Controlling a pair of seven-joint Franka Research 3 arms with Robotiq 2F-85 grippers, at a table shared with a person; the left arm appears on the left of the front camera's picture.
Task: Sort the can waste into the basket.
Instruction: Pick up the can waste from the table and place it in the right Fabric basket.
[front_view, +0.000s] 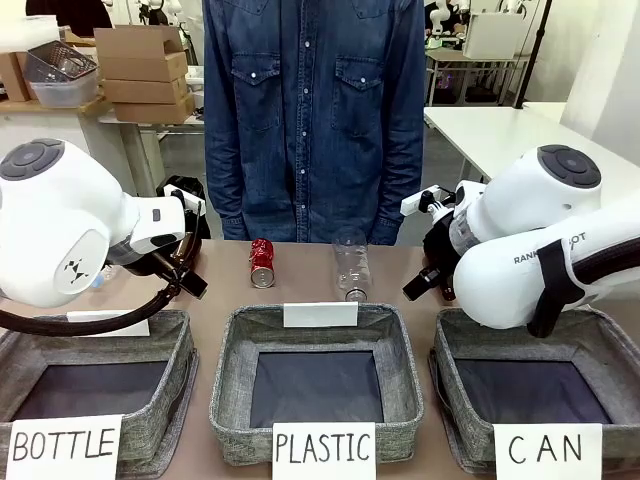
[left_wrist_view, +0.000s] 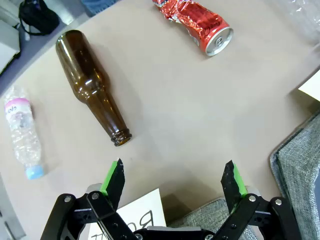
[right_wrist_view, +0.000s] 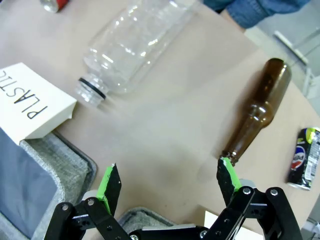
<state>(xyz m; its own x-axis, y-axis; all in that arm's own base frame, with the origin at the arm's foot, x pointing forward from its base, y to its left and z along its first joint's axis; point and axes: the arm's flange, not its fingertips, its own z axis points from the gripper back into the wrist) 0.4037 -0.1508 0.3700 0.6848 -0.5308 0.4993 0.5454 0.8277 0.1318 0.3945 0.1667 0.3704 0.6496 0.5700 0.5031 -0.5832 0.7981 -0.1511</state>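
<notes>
Red can (left_wrist_view: 196, 22) crushed, on its side, 1 o'clock off left jaws. Black can (right_wrist_view: 305, 159), Pepsi logo, 3 o'clock off right jaws. Both jaws spread.

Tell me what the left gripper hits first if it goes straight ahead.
Probably bare table: the open left gripper aims between the brown bottle and the red can, touching neither, though depth is unclear.

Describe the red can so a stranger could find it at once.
Start at the middle basket, signed PLASTIC. Just beyond its far left corner, before the person's denim shirt, is the red can. It is small, crumpled red metal; the bottle beside it is clear plastic.
</notes>
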